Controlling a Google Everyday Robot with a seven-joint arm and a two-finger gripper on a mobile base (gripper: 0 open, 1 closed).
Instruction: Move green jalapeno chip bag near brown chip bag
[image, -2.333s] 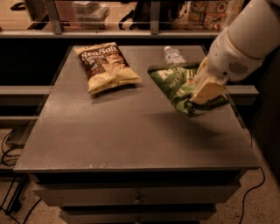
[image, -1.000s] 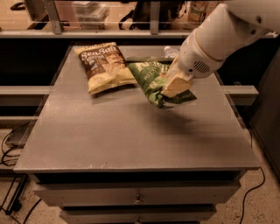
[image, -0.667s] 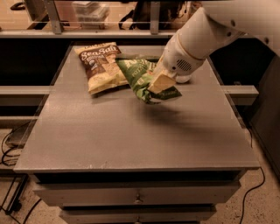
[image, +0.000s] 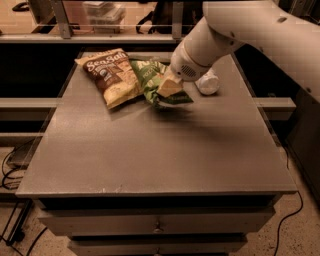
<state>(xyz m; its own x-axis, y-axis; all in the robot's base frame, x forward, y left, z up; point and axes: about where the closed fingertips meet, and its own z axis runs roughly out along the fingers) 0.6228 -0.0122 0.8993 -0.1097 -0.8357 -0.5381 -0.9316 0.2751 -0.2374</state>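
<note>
The green jalapeno chip bag is crinkled and tilted, just right of the brown chip bag, which lies flat at the table's far left with its "Sea Salt" script showing. The two bags touch or nearly touch at their edges. My gripper is opening at the green bag's right side, at or just above the tabletop, with the white arm reaching in from the upper right. Part of the green bag is hidden behind the gripper.
A clear plastic water bottle lies on the grey table right behind the gripper and arm. Drawers sit under the table's front edge. A shelf rail runs along the back. Cables lie on the floor at left and right.
My gripper has carried the green bag leftward across the table, from the right side to right beside the brown bag, and lowered it toward the tabletop.
</note>
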